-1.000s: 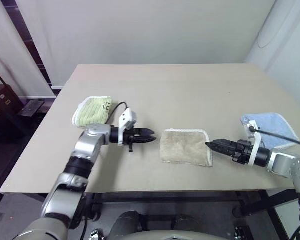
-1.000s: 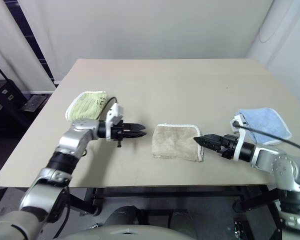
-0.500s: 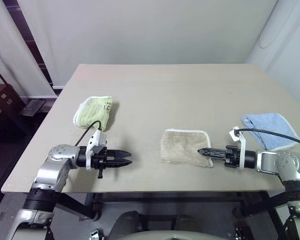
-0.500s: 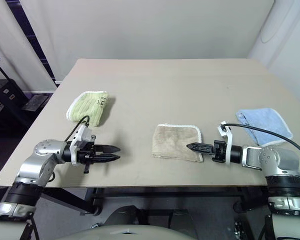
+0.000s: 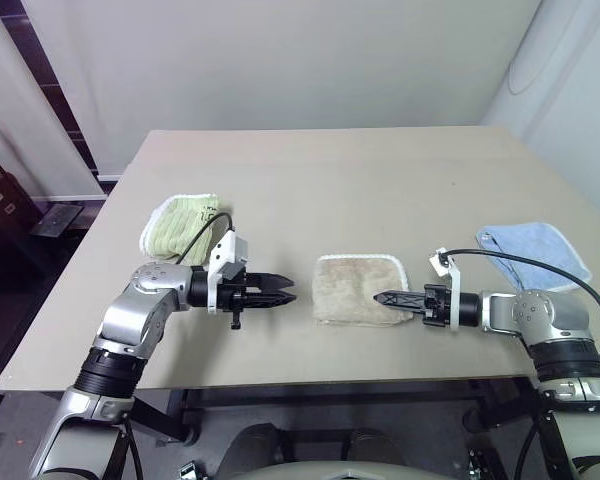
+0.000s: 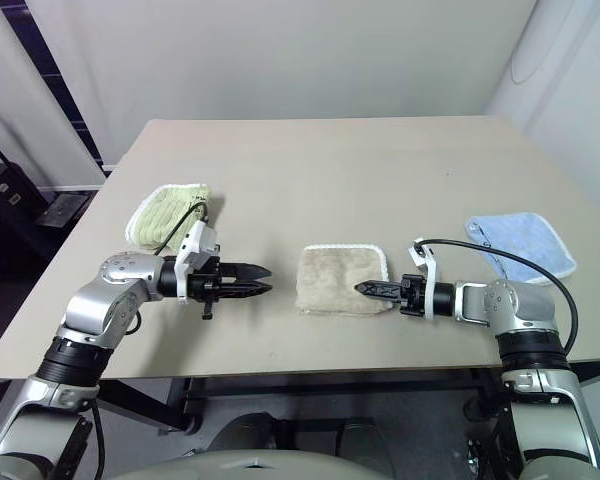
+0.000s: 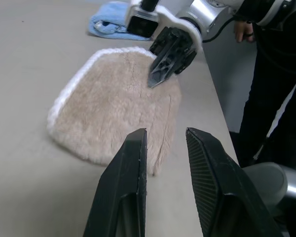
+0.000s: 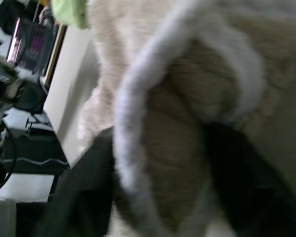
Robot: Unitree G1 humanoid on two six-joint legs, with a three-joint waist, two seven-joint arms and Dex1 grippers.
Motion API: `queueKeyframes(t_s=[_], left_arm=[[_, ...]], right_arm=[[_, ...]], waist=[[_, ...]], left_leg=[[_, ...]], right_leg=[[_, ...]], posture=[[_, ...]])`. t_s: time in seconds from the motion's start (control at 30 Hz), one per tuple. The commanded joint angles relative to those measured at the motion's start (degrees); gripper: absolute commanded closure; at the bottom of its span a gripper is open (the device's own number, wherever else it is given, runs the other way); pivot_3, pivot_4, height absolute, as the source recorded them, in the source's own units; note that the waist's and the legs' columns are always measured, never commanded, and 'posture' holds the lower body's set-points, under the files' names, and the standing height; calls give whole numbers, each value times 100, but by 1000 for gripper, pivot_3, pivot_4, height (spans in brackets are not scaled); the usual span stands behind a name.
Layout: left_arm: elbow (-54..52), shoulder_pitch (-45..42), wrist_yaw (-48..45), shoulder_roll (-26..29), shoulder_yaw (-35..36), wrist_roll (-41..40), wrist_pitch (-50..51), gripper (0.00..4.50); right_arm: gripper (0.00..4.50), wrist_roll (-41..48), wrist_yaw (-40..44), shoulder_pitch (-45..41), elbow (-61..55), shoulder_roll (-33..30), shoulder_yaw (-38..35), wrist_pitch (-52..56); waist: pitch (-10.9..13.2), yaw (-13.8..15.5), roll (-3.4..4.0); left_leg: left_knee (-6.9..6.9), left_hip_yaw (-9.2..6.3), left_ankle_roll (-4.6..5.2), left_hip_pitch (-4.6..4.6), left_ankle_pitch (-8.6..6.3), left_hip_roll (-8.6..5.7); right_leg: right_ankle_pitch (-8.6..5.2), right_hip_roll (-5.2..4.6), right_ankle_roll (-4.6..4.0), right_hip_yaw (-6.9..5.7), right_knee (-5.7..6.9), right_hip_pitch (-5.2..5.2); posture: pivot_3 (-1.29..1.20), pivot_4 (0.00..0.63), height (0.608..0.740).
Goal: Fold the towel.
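Reaching in from the towel's [image 5: 358, 289] right edge, the right pincer [image 5: 382, 298] was closing on it, while the left pincer [image 5: 283, 297], slightly apart, hovered just beside its left edge.

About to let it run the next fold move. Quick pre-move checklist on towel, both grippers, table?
1. Towel lies flat on the table, well inside the edges: ok.
2. Right gripper on the towel's right edge, with cloth between its fingers in the right wrist view: ok. Whether the grip will be firm: cannot tell.
3. Left gripper has hold of the towel: not ok. It is a little open, holds nothing and sits off the towel's left edge.
4. Green towel and blue towel lie apart from the towel: ok.
5. Nobody near the table: not ok. The left wrist view shows a person standing at the table's side.
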Motion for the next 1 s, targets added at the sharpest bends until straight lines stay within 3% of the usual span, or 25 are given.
queueKeyframes(t_s=[0.03, 0.17, 0.37, 0.5, 0.63, 0.77, 0.87, 1.0], left_arm=[[-584, -150, 260, 23, -11, -154, 357, 3185], [-863, -217, 421, -20, -107, -183, 630, 3185], [-1231, 61, 475, 105, -115, -291, 678, 3185], [-1384, 168, 410, 286, -37, -440, 721, 3185], [-1117, -123, 335, 341, -50, -510, 756, 3185], [-691, -571, 235, 248, -138, -466, 786, 3185], [-332, -875, 163, 138, -218, -391, 723, 3185], [-105, -1000, 127, 19, -275, -324, 615, 3185]], right_arm=[[3091, -46, -54, 3, -67, -22, -102, 92], [4473, 143, -143, 215, -404, 75, -355, 226], [4473, 990, -1101, 434, -1496, 825, -1776, 475], [4473, 1675, -2460, 516, -2650, 1541, -3001, 174], [4473, 1799, -3773, 466, -3538, 2069, -3674, -696], [4473, 2671, -4828, 99, -3540, 2306, -4369, -1420], [4473, 2716, -5405, -41, -3253, 2247, -4665, -2082], [4473, 2507, -5798, 20, -2843, 2191, -4790, -2775]], waist=[[0, -2, 0], [0, 2, 0], [3, -7, 15], [1, 10, 22], [2, 51, 29], [4, 129, 32], [5, 130, 30], [1, 46, 40]], left_leg=[[0, 0, 0, -1, 0, 0], [0, 0, 0, 1, 0, 0], [-7, 0, -1, 0, 0, 0], [-25, 0, -18, -1, 10, 1], [-35, 0, -25, -1, 13, 2], [-66, 24, -41, 4, 22, -2], [-116, 55, -120, 28, 70, -3], [-115, 25, -120, 26, 72, 8]], right_leg=[[0, 0, 0, 0, 0, -1], [0, 0, 0, 0, 0, 1], [0, 2, 0, 2, 1, 0], [0, 10, -1, 4, 3, -14], [-1, 15, -1, 2, 2, -15], [1, 33, -4, 3, 4, -19], [1, 3, -14, 19, -6, -43], [-10, 6, -35, 13, -15, -31]], posture=[[0, 0, 720], [0, 0, 720], [0, 0, 720], [0, 0, 720], [0, 0, 720], [0, 0, 720], [0, 0, 720], [0, 0, 720]])
